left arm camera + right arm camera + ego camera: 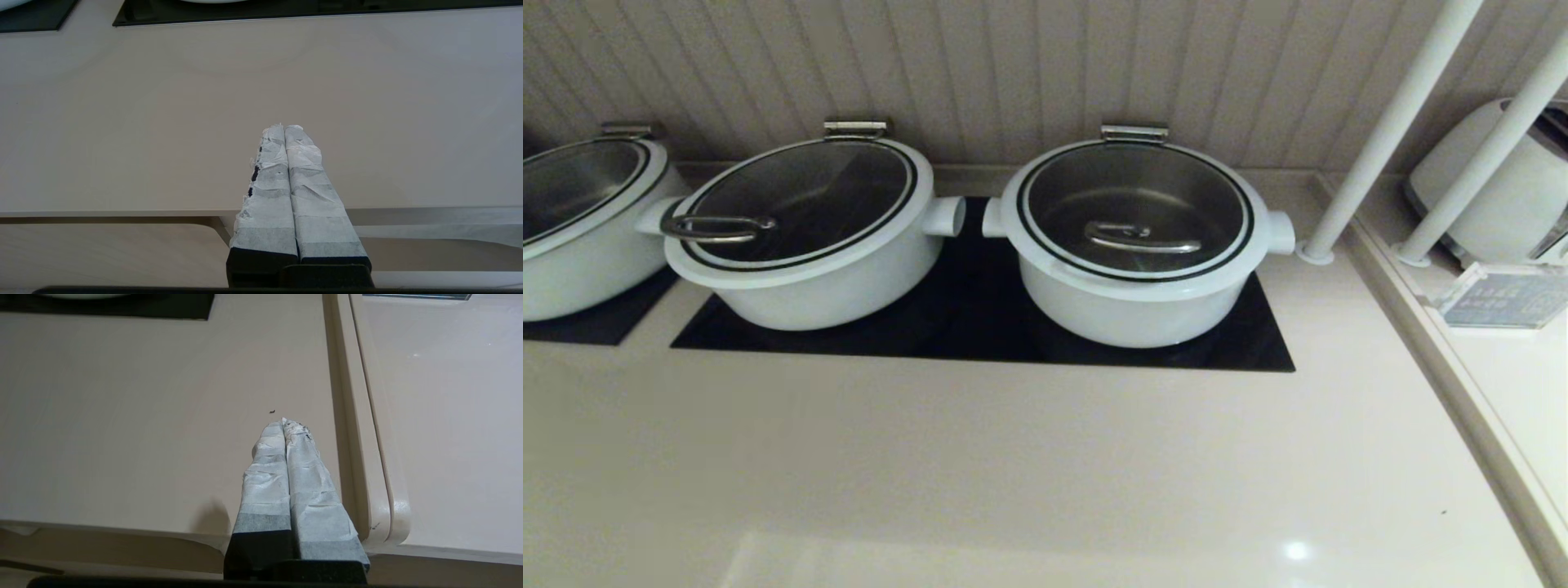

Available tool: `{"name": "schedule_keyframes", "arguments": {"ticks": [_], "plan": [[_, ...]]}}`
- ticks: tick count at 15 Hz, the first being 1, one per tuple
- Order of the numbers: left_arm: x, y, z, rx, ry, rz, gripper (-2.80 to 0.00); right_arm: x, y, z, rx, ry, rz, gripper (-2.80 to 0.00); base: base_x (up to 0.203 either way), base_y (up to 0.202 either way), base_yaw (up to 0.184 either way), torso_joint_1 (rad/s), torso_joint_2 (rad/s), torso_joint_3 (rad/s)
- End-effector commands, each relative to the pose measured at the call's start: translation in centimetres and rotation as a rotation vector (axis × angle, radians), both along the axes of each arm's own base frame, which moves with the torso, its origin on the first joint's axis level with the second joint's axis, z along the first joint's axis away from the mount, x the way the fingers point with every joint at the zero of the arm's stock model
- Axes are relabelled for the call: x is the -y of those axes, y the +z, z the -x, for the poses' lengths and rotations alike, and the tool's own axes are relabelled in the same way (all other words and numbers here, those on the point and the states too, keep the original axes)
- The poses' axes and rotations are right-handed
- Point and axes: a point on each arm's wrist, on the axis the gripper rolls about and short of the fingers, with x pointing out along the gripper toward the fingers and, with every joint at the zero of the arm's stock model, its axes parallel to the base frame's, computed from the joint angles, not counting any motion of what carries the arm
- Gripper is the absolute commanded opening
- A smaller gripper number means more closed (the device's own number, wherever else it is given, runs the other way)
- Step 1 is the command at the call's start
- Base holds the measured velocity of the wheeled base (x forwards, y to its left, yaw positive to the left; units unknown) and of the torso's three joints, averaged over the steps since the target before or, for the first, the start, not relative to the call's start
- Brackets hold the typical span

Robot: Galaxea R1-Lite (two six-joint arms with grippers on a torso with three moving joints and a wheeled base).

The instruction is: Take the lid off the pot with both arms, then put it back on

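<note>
Left gripper [284,127] is pressed closed, taped fingers [265,196] flat together, nothing between them, hanging over the bare beige counter [122,122] near its front edge. Right gripper [284,421] is the same: fingers [314,490] squeezed tight, empty, above the counter beside the raised seam [359,457] at its right. Neither shows in the head view, and both are well short of the pots.

The pot [1135,278] sits on the right of the black cooktop [980,327], side knobs sticking out left and right. The lid [1135,208] lies flat and closed on it, hinge [1134,131] at the back by the wall, handle [1142,238] running left to right across the front half. A second pot [809,261] stands just beside it on the left, knobs nearly meeting; a third [572,229] is at the far left.
</note>
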Motion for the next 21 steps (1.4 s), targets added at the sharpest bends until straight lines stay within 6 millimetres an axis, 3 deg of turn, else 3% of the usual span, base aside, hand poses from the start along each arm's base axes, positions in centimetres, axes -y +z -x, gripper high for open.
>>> {"name": "schedule_keyframes", "arguments": {"ticks": [1,21], "plan": [[0.0,0.0,0.0,0.001,0.0,0.0,-2.8,0.01,0.0,0.03,0.005,-0.002,-0.001,-2.8,0.0,0.0,0.0,0.0,0.0,0.0],[0.0,0.0,0.0,0.001,0.0,0.0,-2.8,-0.02,-0.05,0.03,0.0,0.009,0.062,-2.8,0.0,0.0,0.0,0.0,0.0,0.0]]}}
